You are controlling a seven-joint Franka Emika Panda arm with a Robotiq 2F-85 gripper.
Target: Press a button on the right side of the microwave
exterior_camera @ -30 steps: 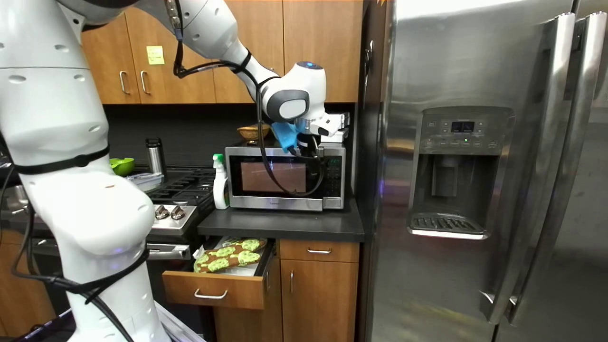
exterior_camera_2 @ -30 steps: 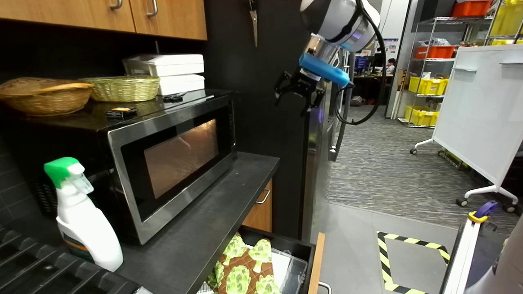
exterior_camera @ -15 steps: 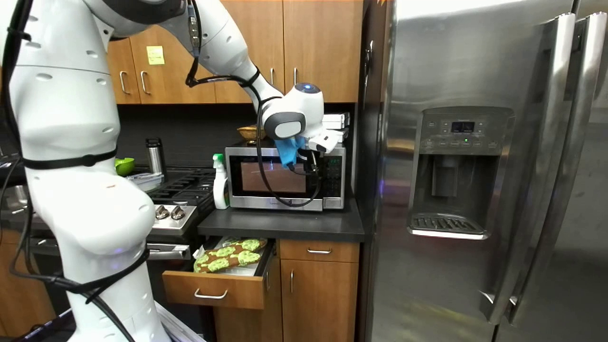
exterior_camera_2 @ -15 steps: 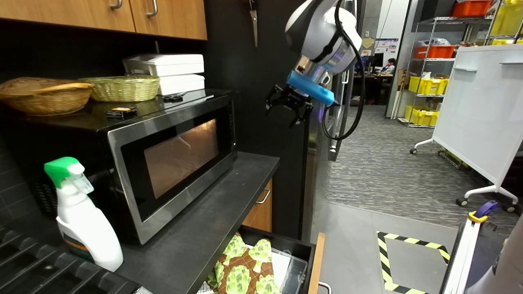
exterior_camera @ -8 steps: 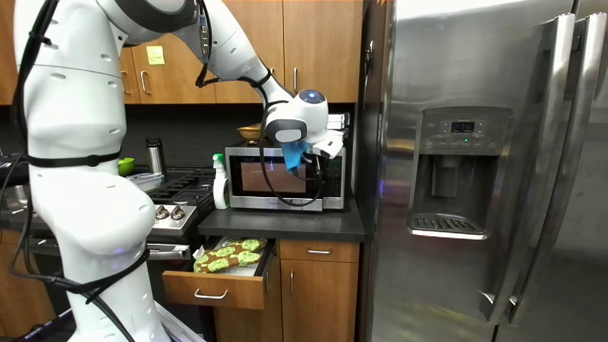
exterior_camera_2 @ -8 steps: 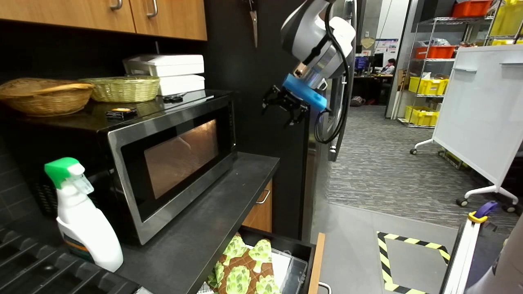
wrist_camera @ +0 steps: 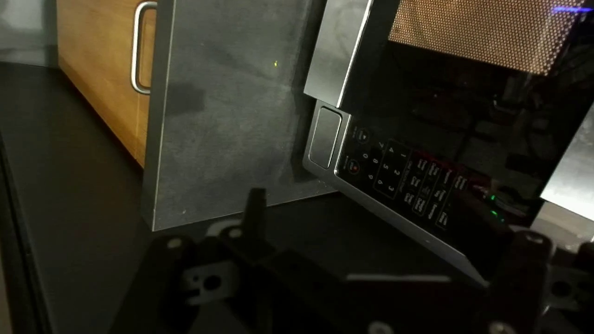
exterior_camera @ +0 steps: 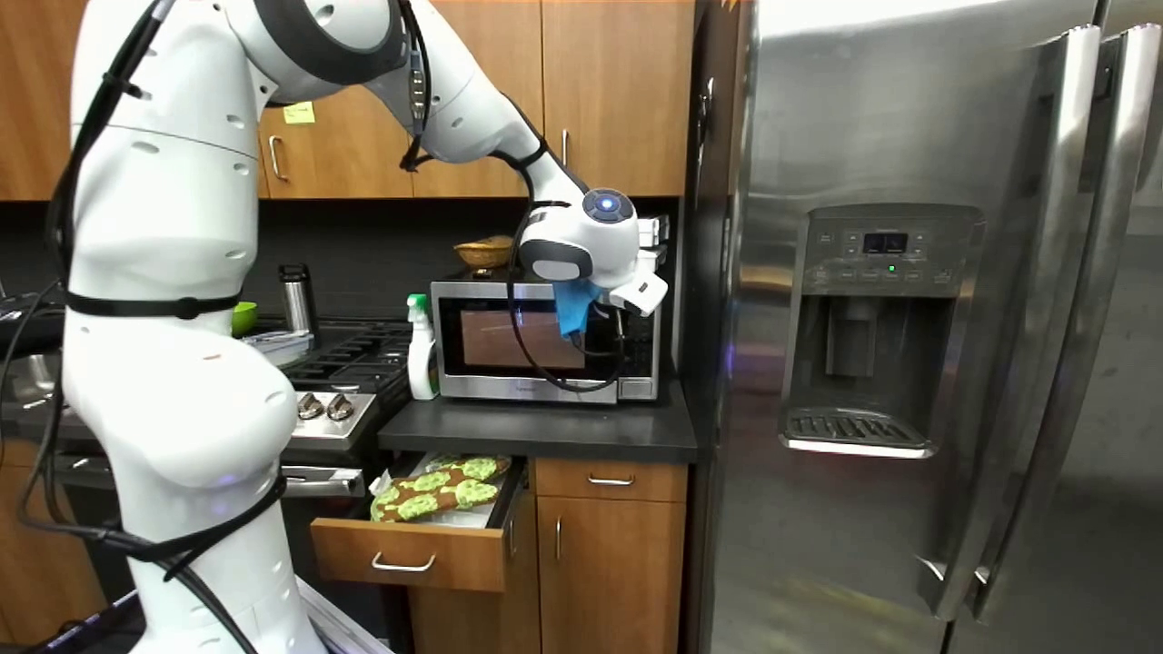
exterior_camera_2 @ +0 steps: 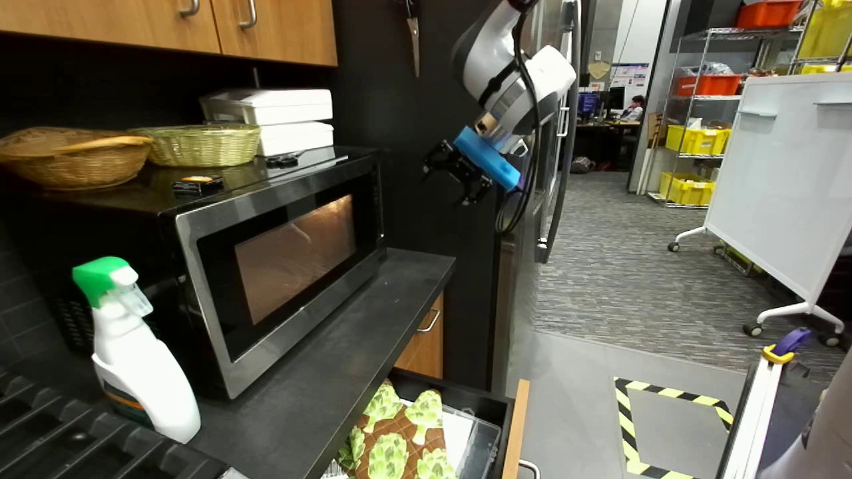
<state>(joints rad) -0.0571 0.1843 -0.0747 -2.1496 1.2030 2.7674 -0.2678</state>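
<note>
The silver-grey microwave (exterior_camera: pixel 522 338) stands on the dark counter, its door shut in both exterior views. Its control panel (wrist_camera: pixel 394 171) fills the middle of the wrist view, with number buttons (wrist_camera: pixel 387 167) and several labelled ones. Below them is a large silver button (wrist_camera: pixel 326 138). My gripper (exterior_camera_2: pixel 444 189) is tilted downward in front of the microwave's right part, apart from it. Its jaws are spread wide with nothing between them. In the wrist view, one dark fingertip (wrist_camera: pixel 256 199) is over the counter. The opposite one covers the panel's upper part near the green display.
A steel fridge (exterior_camera: pixel 854 536) and dark side wall (exterior_camera_2: pixel 426 166) stand close on the right. Left of the microwave is a spray bottle (exterior_camera_2: pixel 143 366). Baskets (exterior_camera_2: pixel 203 145) and white boxes (exterior_camera_2: pixel 296 113) sit on top. Below, a drawer (exterior_camera: pixel 409 556) is pulled out, holding an oven mitt (exterior_camera: pixel 441 490).
My hand has come lower and tilted more over the last two seconds, and the gripper has drawn a little nearer the microwave's front. The jaws have stayed open; the microwave has not moved.
</note>
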